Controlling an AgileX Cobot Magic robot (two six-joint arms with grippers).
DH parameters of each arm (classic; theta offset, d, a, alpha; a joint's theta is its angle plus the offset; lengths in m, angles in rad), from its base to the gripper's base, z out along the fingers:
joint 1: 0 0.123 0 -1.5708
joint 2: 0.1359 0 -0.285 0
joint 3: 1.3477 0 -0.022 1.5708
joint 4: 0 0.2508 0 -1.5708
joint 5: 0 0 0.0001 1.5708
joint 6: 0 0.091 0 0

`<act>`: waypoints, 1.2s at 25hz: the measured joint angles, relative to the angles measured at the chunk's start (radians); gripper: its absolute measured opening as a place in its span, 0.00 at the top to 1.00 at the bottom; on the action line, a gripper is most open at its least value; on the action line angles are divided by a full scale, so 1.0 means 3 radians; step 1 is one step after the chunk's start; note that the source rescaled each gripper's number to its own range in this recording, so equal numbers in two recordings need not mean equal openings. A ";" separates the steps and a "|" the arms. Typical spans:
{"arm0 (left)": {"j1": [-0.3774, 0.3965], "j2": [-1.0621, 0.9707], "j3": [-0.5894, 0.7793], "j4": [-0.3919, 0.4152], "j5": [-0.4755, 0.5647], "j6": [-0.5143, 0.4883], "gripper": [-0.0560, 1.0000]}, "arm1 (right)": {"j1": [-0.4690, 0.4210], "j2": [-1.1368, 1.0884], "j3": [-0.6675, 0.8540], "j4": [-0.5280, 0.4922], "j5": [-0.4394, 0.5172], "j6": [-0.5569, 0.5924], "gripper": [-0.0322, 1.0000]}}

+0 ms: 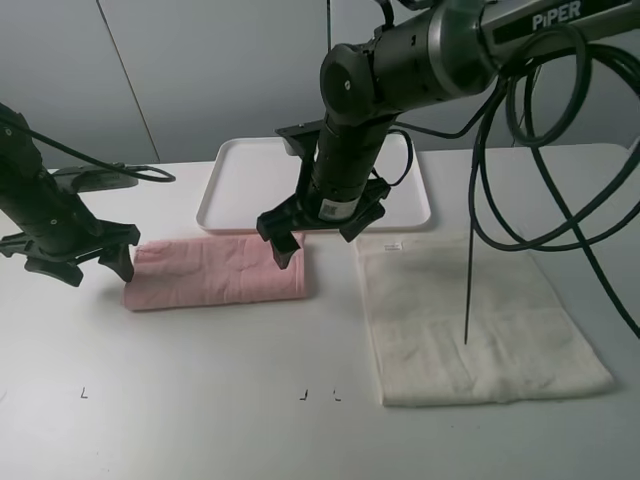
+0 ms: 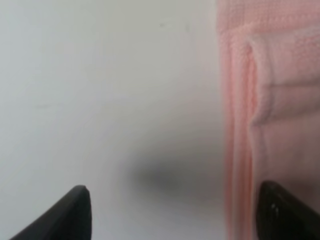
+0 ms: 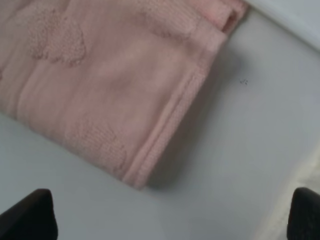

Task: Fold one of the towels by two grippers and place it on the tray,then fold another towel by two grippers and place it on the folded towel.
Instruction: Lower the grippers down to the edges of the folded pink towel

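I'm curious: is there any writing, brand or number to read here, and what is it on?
"PiPER": white letters on the right arm, at its upper end.
White sticker on that arm's wrist: print too small to read.
Small label at the edge of the cream-white towel: too small to read.
Both wrist views: no readable text.

pink embossed towel (image 1: pixel 215 272), cream towel (image 1: pixel 500 330), white tray (image 1: pixel 240 180)
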State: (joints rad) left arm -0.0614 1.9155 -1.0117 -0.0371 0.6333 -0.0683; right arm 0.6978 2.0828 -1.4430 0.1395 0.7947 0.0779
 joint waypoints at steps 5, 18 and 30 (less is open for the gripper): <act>0.0000 0.0118 0.0000 0.0036 -0.0065 -0.0002 0.12 | 0.0000 0.0081 -0.0076 0.0033 0.0015 -0.0037 0.00; 0.0000 0.0240 -0.0033 0.0036 -0.0127 -0.0008 0.12 | 0.0000 0.0192 -0.0125 0.0047 0.0027 -0.0059 0.00; 0.0000 0.0280 -0.0065 0.0029 -0.0071 -0.0069 0.12 | 0.0000 0.0192 -0.0141 0.0105 0.0000 -0.0063 0.00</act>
State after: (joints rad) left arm -0.0614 1.9994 -1.0311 -0.0283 0.6121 -0.0891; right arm 0.6978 2.1404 -1.4853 0.1710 0.7946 0.0588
